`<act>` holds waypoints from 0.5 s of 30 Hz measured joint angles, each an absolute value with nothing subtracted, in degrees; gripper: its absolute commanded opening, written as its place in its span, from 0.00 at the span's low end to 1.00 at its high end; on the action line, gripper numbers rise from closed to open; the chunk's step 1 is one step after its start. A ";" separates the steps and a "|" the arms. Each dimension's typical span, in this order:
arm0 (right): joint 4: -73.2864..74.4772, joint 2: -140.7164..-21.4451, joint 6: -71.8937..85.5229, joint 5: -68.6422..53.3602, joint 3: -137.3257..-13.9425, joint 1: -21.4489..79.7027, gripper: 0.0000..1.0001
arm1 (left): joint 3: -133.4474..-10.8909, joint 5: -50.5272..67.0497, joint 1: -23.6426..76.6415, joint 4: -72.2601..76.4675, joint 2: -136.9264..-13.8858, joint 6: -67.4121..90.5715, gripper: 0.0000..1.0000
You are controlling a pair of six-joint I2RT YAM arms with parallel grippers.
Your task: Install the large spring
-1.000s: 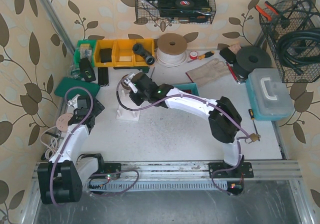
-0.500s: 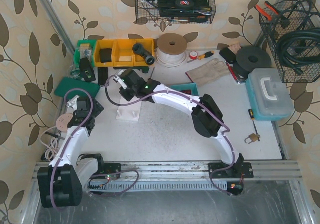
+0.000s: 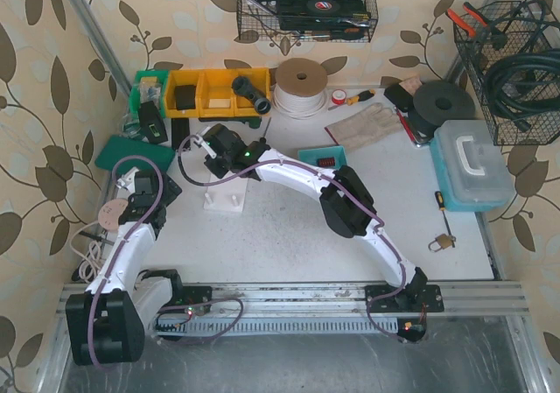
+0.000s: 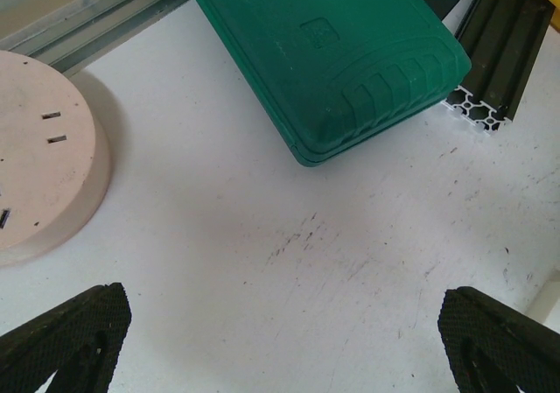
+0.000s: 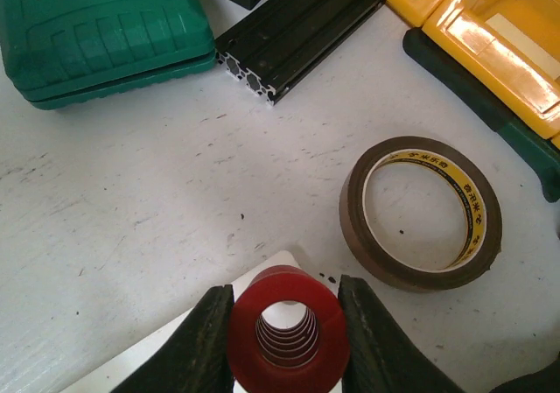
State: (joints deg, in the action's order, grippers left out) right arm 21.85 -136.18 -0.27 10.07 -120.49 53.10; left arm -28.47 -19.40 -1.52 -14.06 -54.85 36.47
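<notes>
over the last second the right arm swung left across the bench [image 3: 289, 235], its elbow clearing the padlock [image 3: 440, 241] near the right edge, and brought the right gripper [image 5: 285, 333] toward the back-left corner, near the green case [image 5: 96, 25]. its fingers were clamped on the red spring [image 5: 289, 304], held end-on over a corner of the white plate [image 5: 149, 362], with a tape roll [image 5: 420, 211] just beside; whether spring and plate touched could not be told. the left gripper [image 4: 282, 345] hung with jaws wide apart over bare bench by the left edge, holding nothing, much as before. the spring had likely reached its mount but did not look seated yet.
</notes>
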 measured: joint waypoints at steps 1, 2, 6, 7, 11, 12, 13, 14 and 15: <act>21.65 -136.38 -0.38 10.46 -120.64 53.12 0.00 | -28.47 -19.40 -1.52 -14.06 -54.83 36.47 0.99; 21.76 -136.55 -0.47 10.55 -120.95 53.10 0.00 | -28.47 -19.40 -1.52 -14.06 -54.78 36.47 0.98; 21.87 -137.53 -0.75 11.18 -122.58 53.12 0.00 | -28.47 -19.38 -1.52 -14.06 -54.74 36.47 0.98; 21.89 -137.86 -0.86 11.33 -123.09 53.12 0.00 | -28.47 -19.40 -1.52 -14.06 -54.74 36.47 0.98; 21.96 -139.17 -1.15 11.60 -124.27 53.10 0.00 | -28.47 -19.40 -1.52 -14.06 -54.74 36.47 0.98; 22.04 -139.44 -1.15 11.62 -124.29 53.10 0.00 | -28.47 -19.40 -1.52 -14.06 -54.74 36.47 0.98; 22.09 -139.68 -1.15 11.62 -124.29 53.10 0.00 | -28.47 -19.40 -1.52 -14.06 -54.74 36.47 0.99; 22.20 -139.92 -1.15 11.64 -124.29 53.10 0.00 | -28.47 -19.40 -1.52 -14.06 -54.74 36.47 0.98; 22.24 -140.11 -1.15 11.79 -124.29 53.10 0.00 | -28.47 -19.40 -1.52 -14.06 -54.74 36.47 0.98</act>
State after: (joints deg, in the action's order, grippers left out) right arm 22.24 -140.11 -1.15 11.79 -124.29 53.10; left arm -28.47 -19.40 -1.52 -14.06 -54.74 36.47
